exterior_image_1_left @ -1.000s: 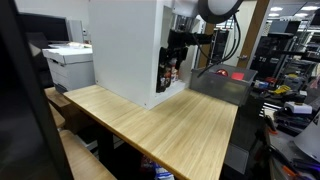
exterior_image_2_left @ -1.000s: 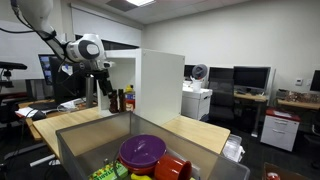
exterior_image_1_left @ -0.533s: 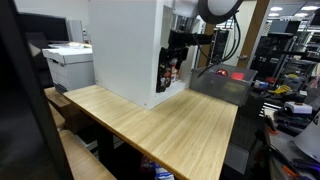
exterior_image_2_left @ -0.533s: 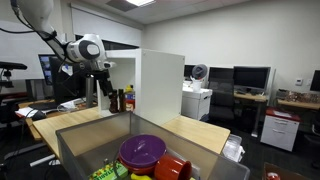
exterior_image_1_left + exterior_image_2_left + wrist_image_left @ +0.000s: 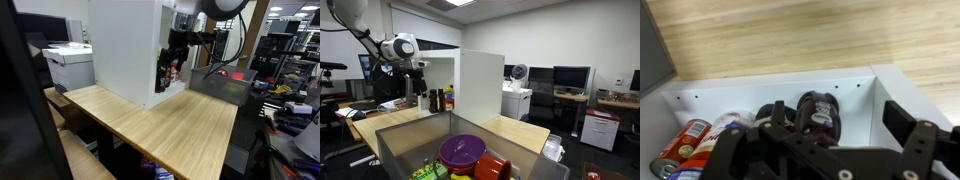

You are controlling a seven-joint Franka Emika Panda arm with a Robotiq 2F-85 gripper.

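Over the last second the arm has shifted slightly: in both exterior views the end effector (image 5: 419, 88) sits at about the same height and in nearly the same place by the open side of the white cabinet (image 5: 125, 50) as it did. Its jaws are spread wide and hold nothing. Wrist view looks down into the cabinet, where the dark bottle (image 5: 821, 112) lies nearest, directly ahead between the jaws, with a red-labelled can (image 5: 683, 140) to its left; no contact now.
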